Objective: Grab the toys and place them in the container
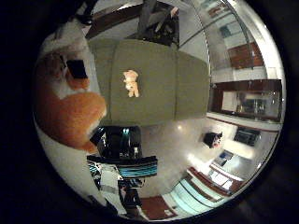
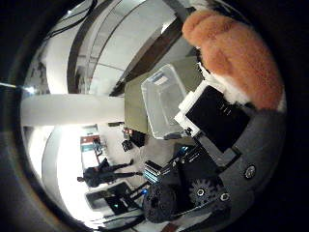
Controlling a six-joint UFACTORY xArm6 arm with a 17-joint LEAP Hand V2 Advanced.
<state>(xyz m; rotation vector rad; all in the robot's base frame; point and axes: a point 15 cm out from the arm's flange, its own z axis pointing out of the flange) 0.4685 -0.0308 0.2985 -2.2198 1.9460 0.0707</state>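
Green table [image 1: 187, 84], orange plush [image 2: 236, 48] within fingers [image 2: 212, 116]

Bare table [image 1: 187, 84] around small teddy [image 1: 131, 83]

Small cream teddy bear [image 1: 131, 83] lying alone on the olive-green bench [image 1: 187, 84]; orange plush toy [image 1: 70, 114] close against the palm.
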